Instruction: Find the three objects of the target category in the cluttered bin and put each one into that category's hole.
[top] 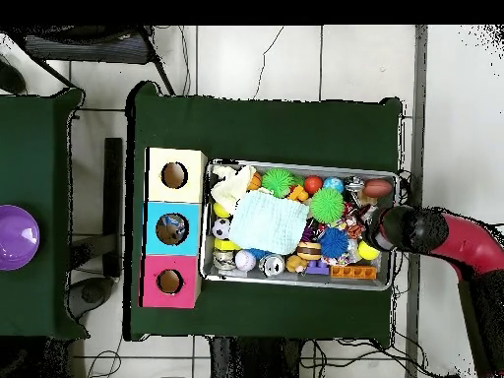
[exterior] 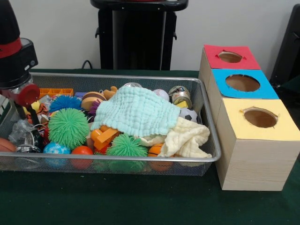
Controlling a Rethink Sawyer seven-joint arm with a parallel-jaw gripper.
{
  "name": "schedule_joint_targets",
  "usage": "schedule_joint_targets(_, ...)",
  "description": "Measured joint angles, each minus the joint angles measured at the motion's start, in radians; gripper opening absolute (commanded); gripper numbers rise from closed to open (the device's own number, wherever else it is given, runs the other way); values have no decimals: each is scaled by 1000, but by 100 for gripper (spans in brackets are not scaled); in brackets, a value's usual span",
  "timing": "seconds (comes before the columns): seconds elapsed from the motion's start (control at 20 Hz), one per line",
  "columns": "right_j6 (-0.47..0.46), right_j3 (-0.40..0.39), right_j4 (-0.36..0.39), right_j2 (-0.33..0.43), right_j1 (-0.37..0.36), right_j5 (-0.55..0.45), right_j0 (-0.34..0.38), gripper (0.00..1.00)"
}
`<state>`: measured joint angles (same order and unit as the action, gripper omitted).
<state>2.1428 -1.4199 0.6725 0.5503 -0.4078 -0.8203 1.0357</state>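
The wire mesh bin (exterior: 140, 160) sits on the green table, full of toys. My gripper (exterior: 28, 118) hangs low over the bin's left end in the front view, among small clutter; in the overhead view it (top: 368, 228) is at the bin's (top: 295, 278) right end. It holds nothing. A mint cloth (exterior: 136, 110) and a cream cloth (exterior: 188, 138) cover part of the bin's right half in the front view. Around them lie green spiky balls (exterior: 68, 127), a blue spiky ball (exterior: 64, 103), an orange ball (exterior: 82, 151), a soccer ball (exterior: 188, 114) and a jar (exterior: 180, 95).
Three wooden boxes with round holes stand right of the bin: red top (exterior: 231, 57), blue top (exterior: 242, 83), yellow top (exterior: 260, 118). A purple bowl (top: 15, 236) sits on a separate table in the overhead view.
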Motion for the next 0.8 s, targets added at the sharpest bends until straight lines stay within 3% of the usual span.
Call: schedule_joint_targets(0.8,0,64,56,-12,50,23,-3,100)
